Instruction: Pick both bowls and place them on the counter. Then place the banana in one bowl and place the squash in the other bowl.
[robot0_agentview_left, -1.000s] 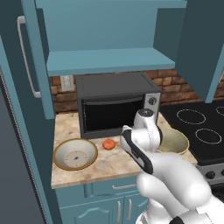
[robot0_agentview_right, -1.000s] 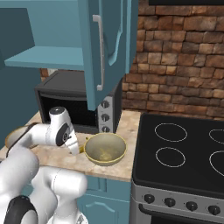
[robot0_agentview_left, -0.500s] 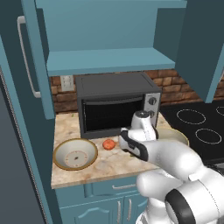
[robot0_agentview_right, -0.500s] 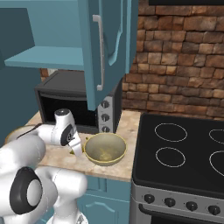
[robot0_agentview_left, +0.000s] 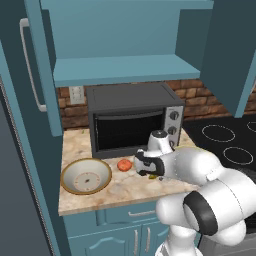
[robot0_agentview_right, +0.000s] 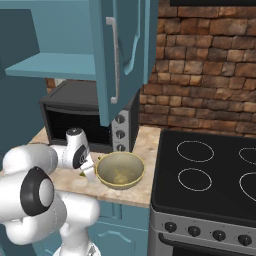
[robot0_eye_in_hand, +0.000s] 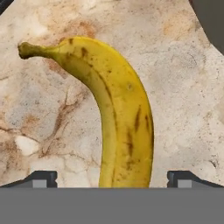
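While the arm leans low over the counter, you can read this moment as follows.

Gripper: the gripper (robot0_eye_in_hand: 112, 177) has its jaws wide apart and holds nothing; one dark tip stands on each side of the banana in the hand view.
Banana: the banana (robot0_eye_in_hand: 114, 114) lies flat on the counter (robot0_eye_in_hand: 48, 109), its body running up between the two tips, stem end away from the hand. From the left base view a small part of it shows under the hand (robot0_agentview_left: 153, 176).
Step in hand: both bowls already stand on the counter, so I judge you are at the pick of the banana.
Next move: you should lower the hand until the tips pass beside the fruit, then close on its thick middle.
Deep bowl: the tan-olive bowl (robot0_agentview_right: 120, 170) is just beside the gripper, toward the stovetop (robot0_agentview_right: 210, 172), and looks empty.
Shallow bowl: the whitish bowl (robot0_agentview_left: 86, 176) sits further off, on the other side.
Squash: the squash (robot0_agentview_left: 124, 164) lies on the counter between the whitish bowl and the gripper, in front of the microwave (robot0_agentview_left: 132, 120).
Writing: I see no brand, label or readable text anywhere.
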